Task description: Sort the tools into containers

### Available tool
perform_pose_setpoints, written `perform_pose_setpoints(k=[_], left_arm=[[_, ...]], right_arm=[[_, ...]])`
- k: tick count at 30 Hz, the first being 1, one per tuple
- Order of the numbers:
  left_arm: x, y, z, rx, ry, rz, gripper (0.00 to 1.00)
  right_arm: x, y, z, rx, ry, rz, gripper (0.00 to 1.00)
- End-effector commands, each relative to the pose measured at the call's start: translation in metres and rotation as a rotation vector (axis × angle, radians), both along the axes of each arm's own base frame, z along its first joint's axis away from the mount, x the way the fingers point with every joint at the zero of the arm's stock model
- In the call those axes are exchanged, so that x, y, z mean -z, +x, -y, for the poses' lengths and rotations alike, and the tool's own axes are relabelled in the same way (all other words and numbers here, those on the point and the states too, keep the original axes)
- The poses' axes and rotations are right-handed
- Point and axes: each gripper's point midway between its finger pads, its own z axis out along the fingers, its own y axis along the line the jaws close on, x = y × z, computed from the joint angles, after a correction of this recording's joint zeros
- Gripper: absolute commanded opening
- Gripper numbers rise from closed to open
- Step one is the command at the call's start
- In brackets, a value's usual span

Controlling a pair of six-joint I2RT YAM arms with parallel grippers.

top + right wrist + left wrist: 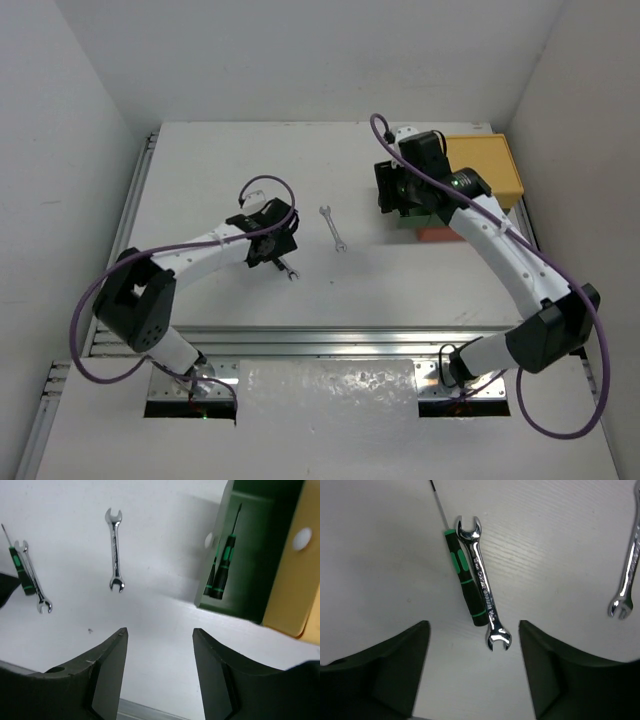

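A silver wrench (484, 582) lies against a black-and-green screwdriver (465, 580) on the table, just ahead of my open, empty left gripper (473, 630). A second wrench (333, 228) lies mid-table and also shows in the left wrist view (626, 575) and the right wrist view (115, 550). My right gripper (160, 632) is open and empty above the table, beside the stacked trays. The dark green tray (255, 545) holds two black-and-green screwdrivers (222, 567). The yellow tray (485, 165) sits on top, and the red-orange tray (437, 234) at the bottom.
The tray stack stands at the back right, near the right wall. My left gripper (273, 248) hovers over the wrench-and-screwdriver pair, hiding most of it from above. My right gripper (390, 195) is at the stack's left side.
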Motion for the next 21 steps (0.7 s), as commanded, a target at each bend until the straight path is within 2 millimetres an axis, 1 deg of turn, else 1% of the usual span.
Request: perform_pose_setpoints(k=[1, 2, 3, 4, 6, 7, 9, 11, 12, 15, 16, 19, 20, 21], left_arm=[[0.001, 0.017, -0.006, -0.103, 0.011, 0.020, 0.64], [0.010, 0.019, -0.006, -0.109, 0.012, -0.003, 0.61], [0.014, 0.022, -0.003, -0.107, 0.002, -0.009, 0.61], [0.025, 0.022, -0.001, -0.104, 0.005, -0.040, 0.61], [0.032, 0.024, 0.001, -0.104, 0.007, -0.057, 0.61], [0.041, 0.023, 0.001, -0.106, 0.017, -0.078, 0.58], [0.050, 0.021, -0.004, -0.125, 0.023, -0.100, 0.49], [0.056, 0.018, -0.009, -0.136, 0.022, -0.112, 0.45], [0.058, 0.021, -0.007, -0.132, 0.006, -0.104, 0.42], [0.066, 0.018, -0.010, -0.137, -0.002, -0.124, 0.35], [0.069, 0.016, -0.011, -0.136, -0.001, -0.131, 0.30], [0.070, 0.013, -0.012, -0.136, 0.001, -0.136, 0.19], [0.070, 0.012, -0.013, -0.134, -0.003, -0.132, 0.19], [0.067, 0.012, -0.012, -0.128, -0.015, -0.121, 0.16]], right_arm=[[0.006, -0.010, -0.010, -0.026, 0.077, 0.000, 0.56], [0.013, -0.016, -0.010, -0.032, 0.076, -0.017, 0.56], [0.014, -0.017, -0.011, -0.039, 0.081, -0.015, 0.56], [0.012, -0.020, -0.013, -0.049, 0.089, -0.008, 0.56], [0.014, -0.022, -0.013, -0.056, 0.088, -0.012, 0.56], [0.013, -0.023, -0.014, -0.061, 0.092, -0.011, 0.56], [0.013, -0.024, -0.016, -0.070, 0.098, -0.012, 0.56], [0.014, -0.024, -0.018, -0.075, 0.101, -0.012, 0.56], [0.015, -0.024, -0.019, -0.079, 0.102, -0.013, 0.56], [0.018, -0.024, -0.021, -0.087, 0.107, -0.015, 0.55], [0.019, -0.025, -0.021, -0.090, 0.106, -0.019, 0.55], [0.020, -0.024, -0.021, -0.090, 0.106, -0.020, 0.55], [0.021, -0.024, -0.023, -0.095, 0.107, -0.026, 0.55], [0.022, -0.024, -0.023, -0.094, 0.109, -0.028, 0.55]])
